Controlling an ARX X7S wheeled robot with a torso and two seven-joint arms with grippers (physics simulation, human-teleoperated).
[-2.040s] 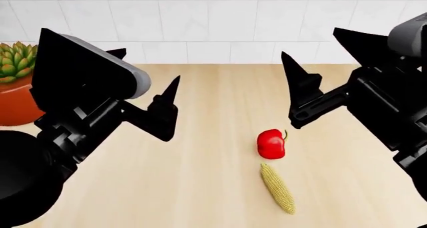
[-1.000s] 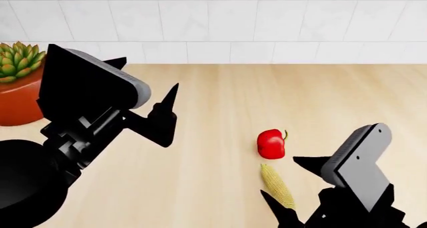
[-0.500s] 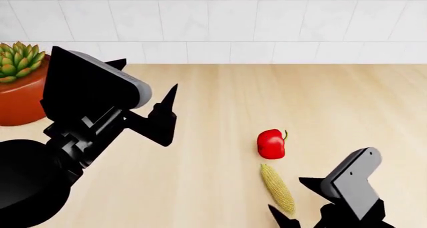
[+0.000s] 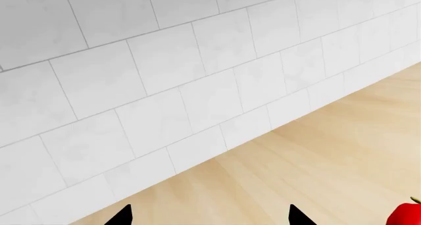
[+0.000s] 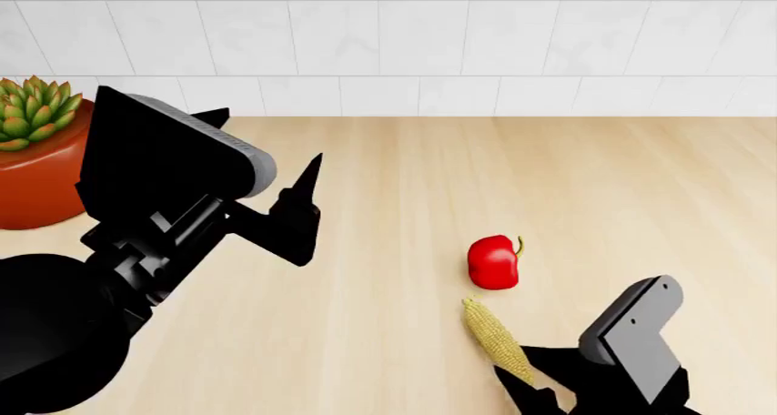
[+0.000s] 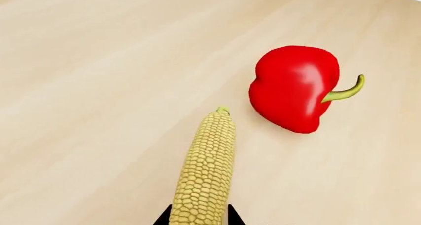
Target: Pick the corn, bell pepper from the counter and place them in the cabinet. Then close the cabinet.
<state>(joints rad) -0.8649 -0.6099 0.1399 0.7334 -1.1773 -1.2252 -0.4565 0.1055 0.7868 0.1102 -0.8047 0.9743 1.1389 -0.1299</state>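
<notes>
The pale-yellow corn [image 5: 489, 335] lies on the beige counter [image 5: 401, 178], just in front of the red bell pepper [image 5: 494, 261]. My right gripper [image 5: 525, 379] sits at the bottom right, shut on the corn's near end. In the right wrist view its black fingers press both sides of the corn [image 6: 205, 166], and the bell pepper [image 6: 294, 87] lies a little beyond the cob's tip. My left gripper [image 5: 261, 156] hovers open and empty to the left of both. In the left wrist view the left gripper [image 4: 210, 217] is spread wide, with the bell pepper [image 4: 407, 216] at the frame's edge. The cabinet is out of view.
A red-orange pot with a green succulent [image 5: 31, 156] stands at the counter's far left, beside my left arm. A white tiled wall [image 5: 401, 42] runs along the back of the counter. The same tiled wall [image 4: 164, 72] fills most of the left wrist view.
My right gripper has moved in and closed around the corn's near end. The cob's far tip has swung slightly left. The left arm and the pepper have not moved.
</notes>
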